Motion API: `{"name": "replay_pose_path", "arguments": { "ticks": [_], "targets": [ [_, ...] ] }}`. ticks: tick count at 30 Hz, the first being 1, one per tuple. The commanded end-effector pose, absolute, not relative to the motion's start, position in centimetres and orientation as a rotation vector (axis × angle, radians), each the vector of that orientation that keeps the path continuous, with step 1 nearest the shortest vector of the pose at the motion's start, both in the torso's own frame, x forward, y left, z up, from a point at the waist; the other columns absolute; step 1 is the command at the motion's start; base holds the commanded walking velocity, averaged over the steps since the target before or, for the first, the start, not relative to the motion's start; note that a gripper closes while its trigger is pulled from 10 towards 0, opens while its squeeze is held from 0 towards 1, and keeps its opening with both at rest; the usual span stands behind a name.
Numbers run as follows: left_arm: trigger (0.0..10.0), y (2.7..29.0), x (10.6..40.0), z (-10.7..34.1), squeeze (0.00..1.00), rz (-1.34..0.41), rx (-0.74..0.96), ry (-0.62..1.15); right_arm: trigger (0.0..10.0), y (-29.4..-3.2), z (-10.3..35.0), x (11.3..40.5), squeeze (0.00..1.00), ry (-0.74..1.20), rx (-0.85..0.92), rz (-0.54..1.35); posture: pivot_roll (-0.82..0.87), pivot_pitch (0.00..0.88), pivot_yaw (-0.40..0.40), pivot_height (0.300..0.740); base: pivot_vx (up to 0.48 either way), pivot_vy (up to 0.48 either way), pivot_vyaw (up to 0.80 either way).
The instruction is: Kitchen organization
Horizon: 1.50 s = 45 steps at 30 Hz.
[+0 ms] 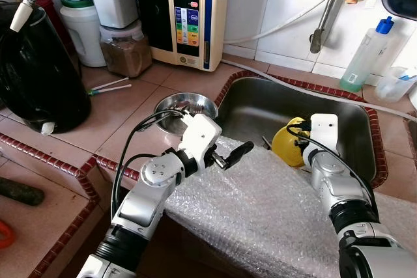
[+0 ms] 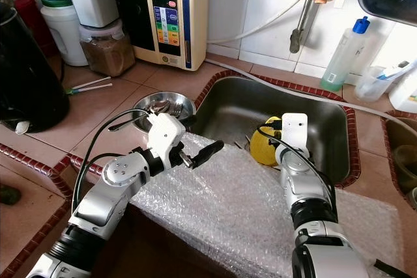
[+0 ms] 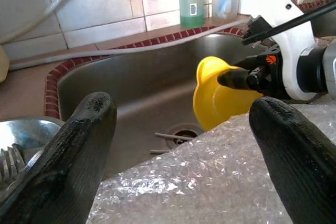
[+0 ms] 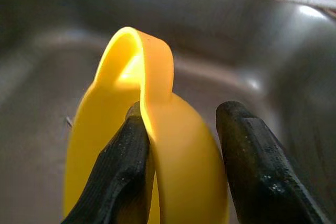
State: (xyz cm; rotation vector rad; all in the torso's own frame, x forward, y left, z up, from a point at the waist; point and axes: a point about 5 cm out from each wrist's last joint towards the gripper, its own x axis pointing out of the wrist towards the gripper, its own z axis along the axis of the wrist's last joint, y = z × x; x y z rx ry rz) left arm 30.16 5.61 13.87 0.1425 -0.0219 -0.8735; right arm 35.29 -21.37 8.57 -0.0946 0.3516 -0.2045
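Yellow plastic cup (image 4: 157,145) sits pinched between the right gripper's (image 4: 181,161) two black fingers, one finger inside its wall and one outside, the cup's curled handle rising just beyond the fingertips. Cup and gripper hang over the steel sink (image 1: 339,122), above the drain. Beside them the left gripper (image 1: 236,153) hovers above the bubble wrap (image 1: 260,213) draped over the sink's near edge, its fingers spread wide and holding nothing. Behind the left gripper a steel bowl (image 1: 184,105) rests on the tiled counter (image 1: 124,122)
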Motion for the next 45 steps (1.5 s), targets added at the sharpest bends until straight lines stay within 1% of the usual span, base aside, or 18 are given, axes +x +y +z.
{"name": "replay_pose_path", "arguments": {
  "ticks": [1,13,15,17,20,24,26,28,33,36,37,38,39,40,41,42,43,45],
  "targets": [
    [10.0,5.7,30.2,13.9,1.0,-0.87,0.164,-0.029,10.0,-21.1,8.9,35.6,1.0,0.333,-0.059,-0.197,-0.01,0.0,-0.003,0.74,0.0,0.0,0.0],
    [10.0,5.4,30.1,13.9,1.0,-0.877,0.168,-0.032,10.0,-20.0,9.3,36.0,1.0,0.314,0.025,-0.104,-0.01,0.0,-0.001,0.74,0.0,0.0,0.0],
    [10.0,5.4,30.1,13.9,1.0,-0.876,0.169,-0.031,10.0,-19.4,9.5,36.1,1.0,0.309,0.081,-0.072,-0.01,0.0,-0.002,0.74,0.0,0.0,0.0],
    [10.0,5.4,30.1,13.9,1.0,-0.874,0.171,-0.032,10.0,-18.5,10.5,36.4,1.0,0.234,-0.222,0.032,-0.01,0.0,-0.002,0.74,0.0,0.0,0.0],
    [10.0,5.4,30.1,13.9,1.0,-0.873,0.175,-0.036,10.0,-18.2,11.0,36.5,1.0,0.165,-0.459,0.077,-0.01,0.0,-0.002,0.74,0.0,0.0,0.0],
    [10.0,5.3,30.1,13.9,1.0,-0.869,0.179,-0.039,10.0,-18.1,10.9,36.5,1.0,0.186,-0.262,0.058,-0.01,0.0,-0.002,0.74,0.0,0.0,0.0],
    [10.0,5.4,30.3,14.1,1.0,-0.848,0.178,-0.048,10.0,-18.1,11.1,36.5,1.0,0.17,-0.233,0.051,0.0,0.0,-0.003,0.74,0.0,0.0,0.0],
    [10.0,6.1,31.0,14.8,1.0,-0.751,0.17,-0.095,10.0,-17.8,12.3,36.6,1.0,0.073,-0.127,0.057,-0.01,0.0,-0.003,0.74,0.0,0.0,0.0],
    [10.0,8.1,32.5,16.5,1.0,-0.536,0.093,-0.175,10.0,-16.3,14.6,36.4,1.0,-0.101,-0.057,0.134,-0.01,0.0,-0.004,0.74,0.0,0.0,0.0],
    [10.0,8.9,32.9,16.9,1.0,-0.457,0.07,-0.192,10.0,-15.8,15.1,36.4,1.0,-0.129,-0.042,0.155,-0.01,0.0,-0.005,0.74,0.0,0.0,0.0],
    [10.0,9.9,33.3,17.1,1.0,-0.354,0.066,-0.207,10.0,-14.9,15.2,36.2,1.0,-0.132,-0.033,0.221,-0.01,0.0,-0.005,0.74,0.0,0.0,0.0],
    [10.0,9.9,33.3,17.1,1.0,-0.354,0.066,-0.207,10.0,-14.9,15.2,36.2,1.0,-0.132,-0.033,0.221,-0.01,0.0,-0.005,0.74,0.0,0.0,0.0],
    [10.0,11.0,33.5,17.2,1.0,-0.263,0.034,-0.208,10.0,-13.8,15.2,35.9,1.0,-0.13,-0.068,0.289,0.0,0.0,-0.007,0.74,0.0,0.0,0.0],
    [10.0,11.8,33.6,17.0,1.0,-0.195,0.0,-0.197,10.0,-12.9,15.2,35.4,0.88,-0.142,-0.108,0.352,0.0,0.0,-0.008,0.74,0.0,0.0,0.0],
    [10.0,12.2,33.6,16.9,1.0,-0.164,-0.008,-0.192,10.0,-12.5,15.2,35.2,0.35,-0.145,-0.114,0.377,0.0,0.0,-0.008,0.74,0.0,0.0,0.0],
    [10.0,12.4,33.6,16.9,1.0,-0.146,-0.011,-0.19,10.0,-12.3,15.2,35.1,0.35,-0.147,-0.115,0.39,0.0,0.0,-0.008,0.74,0.0,0.0,0.0],
    [10.0,13.0,33.6,16.7,1.0,-0.097,-0.023,-0.183,10.0,-11.8,15.2,34.7,0.0,-0.151,-0.117,0.432,0.0,0.0,-0.009,0.74,0.0,0.0,0.0],
    [10.0,14.2,33.7,16.2,1.0,-0.012,-0.006,-0.159,10.0,-10.7,15.1,34.0,0.0,-0.138,-0.121,0.536,0.0,0.0,-0.009,0.74,0.0,0.0,0.0]
  ]
}}
